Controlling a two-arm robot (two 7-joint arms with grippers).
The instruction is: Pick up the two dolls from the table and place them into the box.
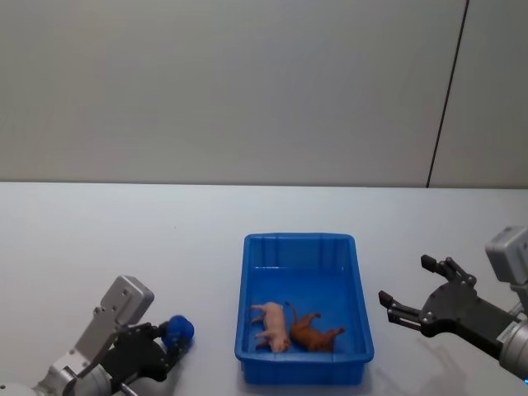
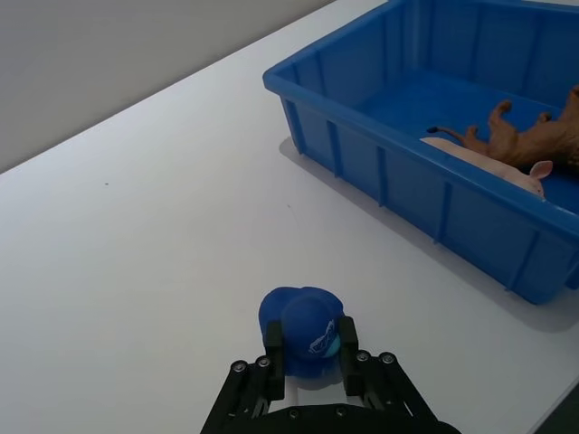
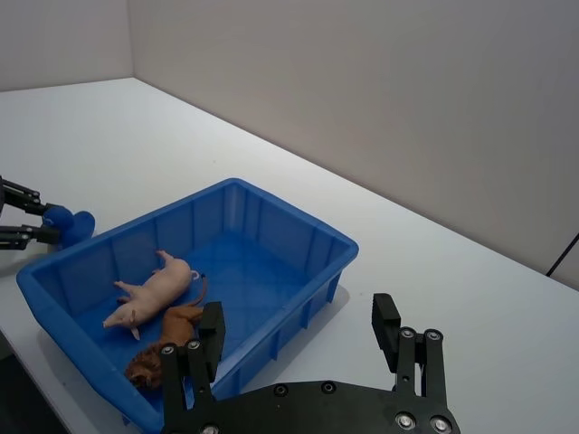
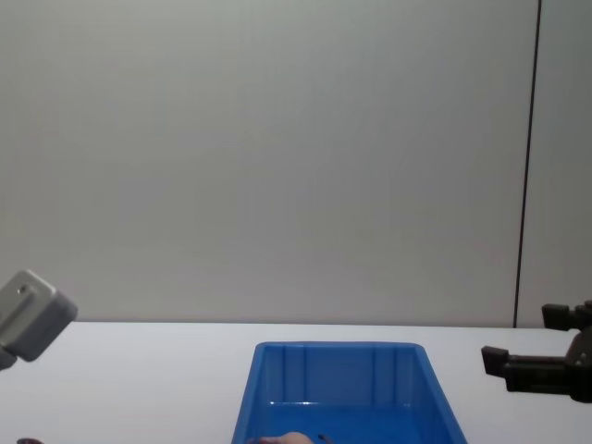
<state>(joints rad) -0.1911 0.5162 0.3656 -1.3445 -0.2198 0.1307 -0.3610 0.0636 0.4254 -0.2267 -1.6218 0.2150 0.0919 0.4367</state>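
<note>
- Blue plastic forms the box (image 1: 304, 247), a ribbed rectangular bin that stands on the white table (image 1: 99, 239) between the two arms in the head view.
- Inside it, at the end nearest the robot, lie two animal figures touching each other: a pale pink pig-like doll (image 1: 273, 324) on the robot's left and a brown-orange doll (image 1: 314, 332) on its right. The far half of the box floor is bare.
- From the right wrist view the two dolls show most fully, the pink one (image 3: 152, 291) stretched on its side and the brown one (image 3: 166, 343) partly behind the right gripper's near finger (image 3: 201, 353).
- The left wrist view looks over the box's long wall (image 2: 425, 194) and catches only the upper parts of the two figures.
- That same view gives what the head view leaves small: the left gripper (image 2: 310, 342) is clamped on a dark blue toy (image 2: 302, 324), round-topped with a light marking, low over the table and well apart from the box.
- In the head view this blue toy (image 1: 176, 332) sits at the left gripper's tip, left of the box's near corner.
- The right gripper (image 1: 406, 290) hangs above the table to the right of the box, fingers spread wide and holding nothing.
- The chest view shows the box's far rim (image 4: 339, 349) from the side, with the right gripper's fingers (image 4: 518, 363) entering at the right edge.
</note>
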